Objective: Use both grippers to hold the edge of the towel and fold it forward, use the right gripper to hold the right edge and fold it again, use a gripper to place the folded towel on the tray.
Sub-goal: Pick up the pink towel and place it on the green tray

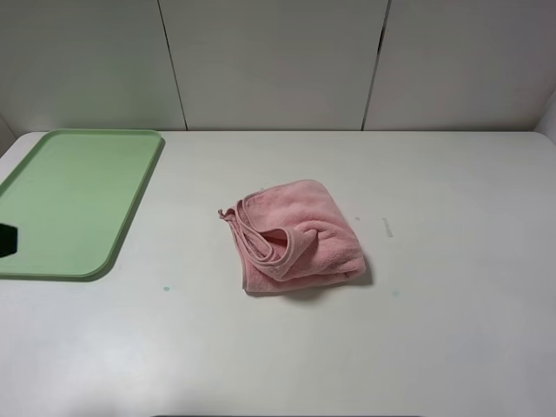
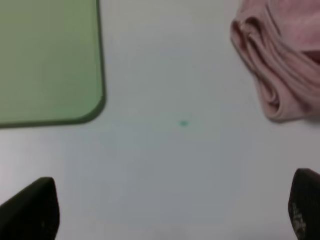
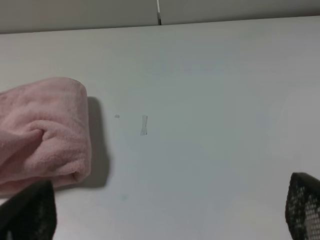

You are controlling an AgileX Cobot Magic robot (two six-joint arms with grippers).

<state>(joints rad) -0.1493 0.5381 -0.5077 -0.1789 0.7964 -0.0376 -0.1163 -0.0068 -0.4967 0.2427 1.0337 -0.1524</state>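
The pink towel (image 1: 294,234) lies folded into a thick, rumpled bundle near the middle of the white table. It also shows in the left wrist view (image 2: 282,60) and the right wrist view (image 3: 42,132). The green tray (image 1: 74,195) lies flat at the far left, with nothing on it; its corner shows in the left wrist view (image 2: 50,60). My left gripper (image 2: 167,207) is open and its camera looks toward bare table between tray and towel. My right gripper (image 3: 165,210) is open and sits to the right of the towel, apart from it. Neither gripper holds anything.
A dark bit of the left arm (image 1: 5,241) pokes in at the left edge over the tray. A small teal speck (image 1: 165,288) and a faint mark (image 1: 388,228) are on the table. A white panelled wall (image 1: 278,61) stands behind the table.
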